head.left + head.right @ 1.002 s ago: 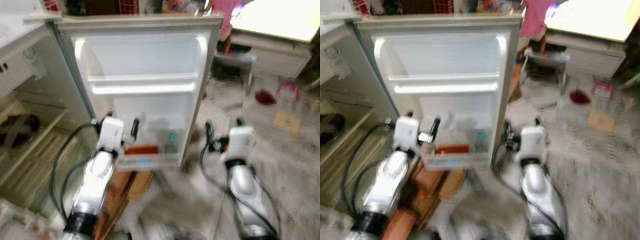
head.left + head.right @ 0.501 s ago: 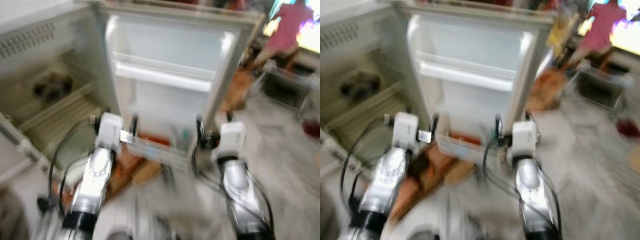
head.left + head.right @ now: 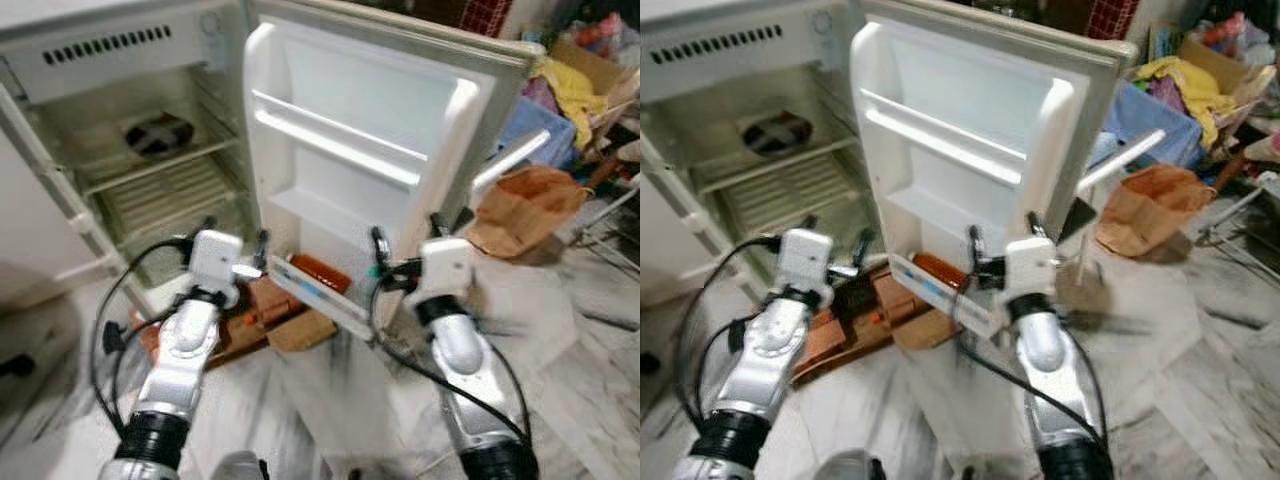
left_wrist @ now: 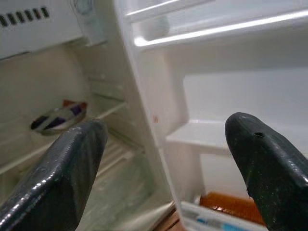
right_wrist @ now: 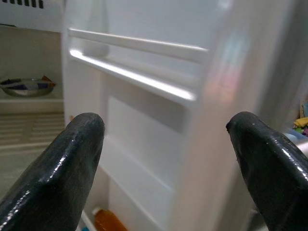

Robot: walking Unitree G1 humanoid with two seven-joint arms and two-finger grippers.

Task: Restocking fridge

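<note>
Pincers (image 4: pixel 163 168) (both spread) facing fridge door (image 3: pixel 370 130).

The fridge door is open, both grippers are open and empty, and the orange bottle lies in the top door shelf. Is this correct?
Not quite. The orange bottle lies in the bottom shelf of the fridge door, as the left eye view shows. The left gripper and right gripper are open and empty.

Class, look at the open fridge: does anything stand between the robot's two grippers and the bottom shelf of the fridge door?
Nothing visible does. The left gripper and right gripper hang open in front of the bottom door shelf, which holds an orange bottle.
</note>
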